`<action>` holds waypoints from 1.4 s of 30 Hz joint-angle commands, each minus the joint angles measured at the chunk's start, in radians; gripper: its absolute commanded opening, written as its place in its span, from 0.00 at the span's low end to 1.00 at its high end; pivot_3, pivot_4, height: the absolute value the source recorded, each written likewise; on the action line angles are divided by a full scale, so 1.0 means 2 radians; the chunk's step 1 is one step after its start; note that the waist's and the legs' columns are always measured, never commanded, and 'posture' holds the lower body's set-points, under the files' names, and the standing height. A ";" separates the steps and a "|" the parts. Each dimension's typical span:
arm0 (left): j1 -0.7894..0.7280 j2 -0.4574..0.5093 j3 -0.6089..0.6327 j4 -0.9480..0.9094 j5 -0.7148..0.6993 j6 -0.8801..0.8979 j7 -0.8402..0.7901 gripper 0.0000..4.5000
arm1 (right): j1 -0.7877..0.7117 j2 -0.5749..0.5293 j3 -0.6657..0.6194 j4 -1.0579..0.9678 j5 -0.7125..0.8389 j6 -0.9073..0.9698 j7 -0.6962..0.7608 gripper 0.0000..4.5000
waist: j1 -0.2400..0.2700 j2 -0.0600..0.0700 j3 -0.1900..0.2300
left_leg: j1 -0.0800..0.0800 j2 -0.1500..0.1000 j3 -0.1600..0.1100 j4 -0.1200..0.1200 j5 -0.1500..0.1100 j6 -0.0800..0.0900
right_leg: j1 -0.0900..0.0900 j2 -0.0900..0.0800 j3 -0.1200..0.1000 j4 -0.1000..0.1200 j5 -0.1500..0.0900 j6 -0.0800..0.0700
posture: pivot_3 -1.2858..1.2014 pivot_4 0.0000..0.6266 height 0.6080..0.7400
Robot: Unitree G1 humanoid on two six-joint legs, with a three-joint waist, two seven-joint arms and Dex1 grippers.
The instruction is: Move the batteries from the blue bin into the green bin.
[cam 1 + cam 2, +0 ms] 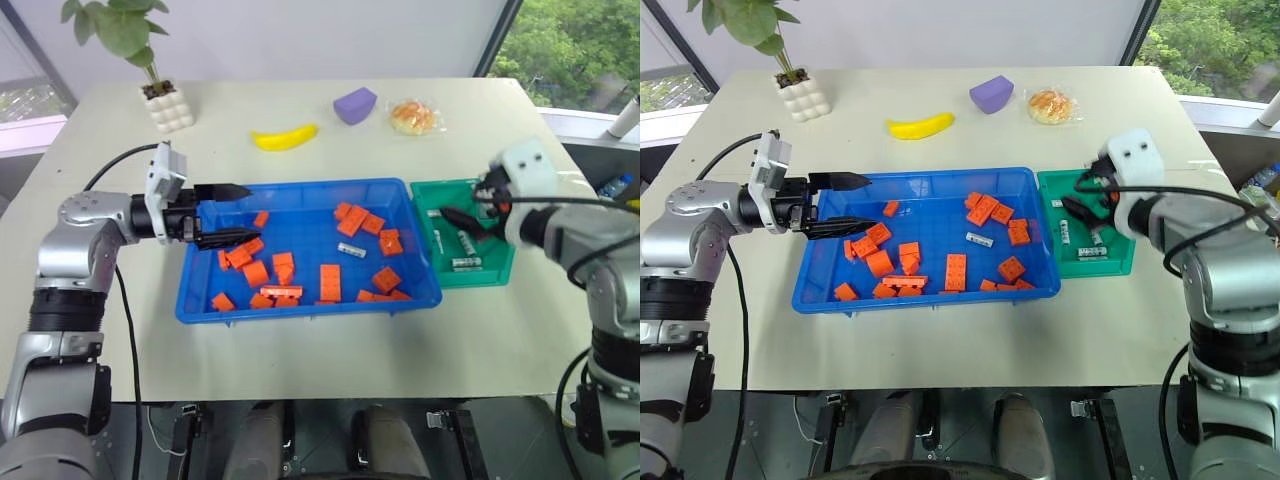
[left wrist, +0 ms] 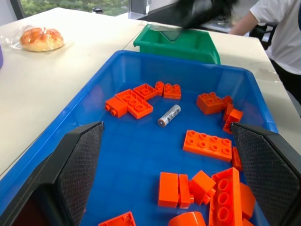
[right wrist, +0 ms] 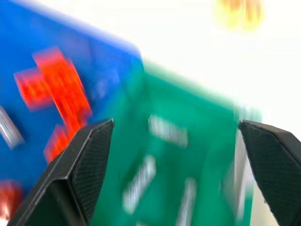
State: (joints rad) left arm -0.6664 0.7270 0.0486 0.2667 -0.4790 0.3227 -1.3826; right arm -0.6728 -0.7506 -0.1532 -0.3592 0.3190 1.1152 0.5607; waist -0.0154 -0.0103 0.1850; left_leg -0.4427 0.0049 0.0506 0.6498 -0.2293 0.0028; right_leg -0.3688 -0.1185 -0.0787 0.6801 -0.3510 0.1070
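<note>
Batteries: 1 lies among orange bricks mid blue bin; it looks small, stiff, smooth and likely to roll, best pinched across its middle. Left tool reaches level over the bin's left end, jaws spread, empty. Right tool hangs wide open, empty, over the green bin holding several batteries.

Plastic bins, one metal battery, matt surface

The blue bin is glossy smooth plastic; the battery in its centre looks like shiny metal; the orange bricks are studded plastic; the surface is matt.
</note>
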 commanded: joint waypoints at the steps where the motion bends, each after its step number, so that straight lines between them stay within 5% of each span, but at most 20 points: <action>1: 0.014 -0.003 0.011 -0.024 0.013 -0.034 0.019 1.00 | -0.019 -0.011 0.016 0.025 0.021 -0.052 0.053 0.98 | 0.001 0.000 0.000 | 0.000 0.000 0.000 0.000 0.000 0.000 | 0.000 0.000 0.000 0.000 0.000 0.000 | 0.52 0.24 1.00; 18: 0.105 0.012 0.028 -0.152 -0.012 0.007 0.067 1.00 | -0.033 -0.005 0.143 0.120 0.034 -0.146 0.207 0.98 | 0.002 0.000 0.000 | 0.000 0.000 -0.001 0.001 0.000 0.000 | 0.002 0.000 0.000 0.000 0.000 0.000 | 0.52 0.24 1.00; 42: 0.118 0.017 0.046 -0.186 -0.021 0.018 0.099 1.00 | -0.020 0.078 0.220 0.221 -0.040 -0.245 0.219 0.98 | 0.001 0.000 0.000 | 0.000 0.000 -0.001 0.001 0.000 0.000 | 0.001 0.000 0.000 0.000 0.000 0.000 | 0.52 0.24 1.00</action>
State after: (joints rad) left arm -0.4326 0.7500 0.1056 -0.0657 -0.4935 0.3634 -1.1907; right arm -0.7101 -0.6020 0.2943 0.0909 0.2445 0.6507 0.9919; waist -0.0125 -0.0111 0.1852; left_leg -0.4424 0.0047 0.0488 0.6525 -0.2295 0.0031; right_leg -0.3658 -0.1185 -0.0794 0.6804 -0.3510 0.1070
